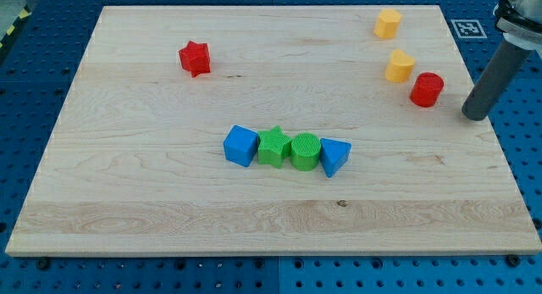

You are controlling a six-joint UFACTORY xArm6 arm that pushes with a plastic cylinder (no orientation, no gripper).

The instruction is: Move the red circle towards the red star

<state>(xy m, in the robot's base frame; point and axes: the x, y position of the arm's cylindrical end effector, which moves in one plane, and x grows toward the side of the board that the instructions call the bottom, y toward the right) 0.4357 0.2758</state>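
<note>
- Nearest to me is the bare front strip of the wooden board [254, 226], which sits on a blue pegboard table [34, 91].
- Just behind that strip, a row of four blocks runs left to right: a blue cube [240, 146], a green star [273, 147], a green cylinder [306, 152] and a blue triangle [334, 156]. Each one touches its neighbour, or very nearly does.
- I see no trays, bowls or boxes; every block lies straight on the board.
- Towards the view's top left, the red star [195, 58] sits alone, well apart from everything else.
- At the view's top right there is a yellow block [388, 24] near the board's far edge, and a second yellow block [400, 66] below it.
- The red circle [427, 89] stands just beside that second yellow block, on its lower right, close to the board's right edge.
- My tip [476, 116] is down at the right edge of the board, to the right of the red circle and slightly lower in the view, with a clear gap between them.
- The rod has nothing to grasp with; it touches no block at all.
- The red circle lies between my tip and the red star, which is far off across the board to the left.
- A black-and-white marker tag [468, 28] sits on the table past the board's top right corner.
</note>
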